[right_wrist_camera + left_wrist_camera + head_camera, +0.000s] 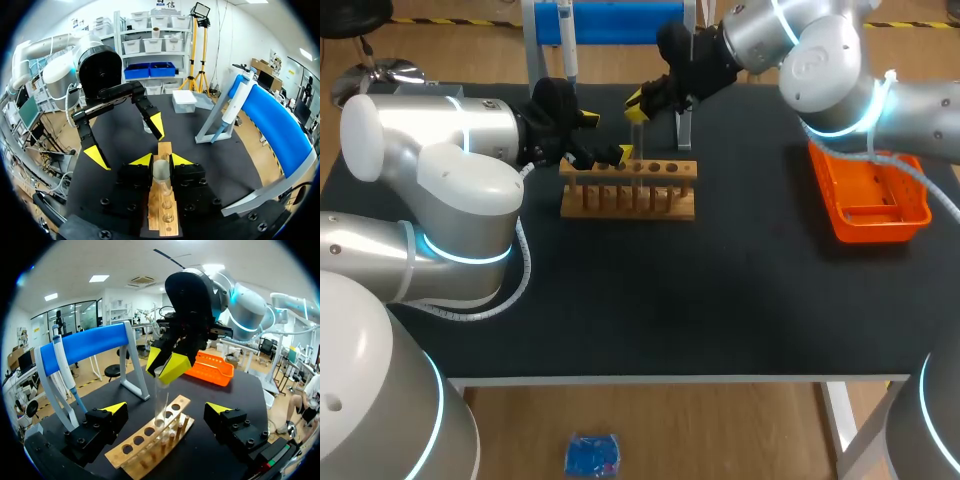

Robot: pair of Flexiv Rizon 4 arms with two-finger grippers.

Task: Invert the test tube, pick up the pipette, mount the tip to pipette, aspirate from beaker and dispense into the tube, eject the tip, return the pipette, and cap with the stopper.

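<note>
A clear test tube (pixel 161 399) stands upright with its lower end at a hole of the wooden rack (pixel 630 190). My right gripper (pixel 640 105) is shut on the tube's upper part; in the right wrist view the tube (pixel 161 172) sits between its yellow tips (pixel 161 160) over the rack (pixel 162 212). My left gripper (pixel 166 408) stands open astride the rack (pixel 145 440), touching nothing, and appears at the rack's left end (pixel 605 135). The pipette (pixel 570 50) hangs on the blue stand (pixel 620 22) behind the rack.
An orange tray (pixel 870 195) lies at the right of the table. A clear lidded box (pixel 185 100) stands on the table beyond my left gripper (pixel 127 141). The blue stand's legs (pixel 135 362) rise just behind the rack.
</note>
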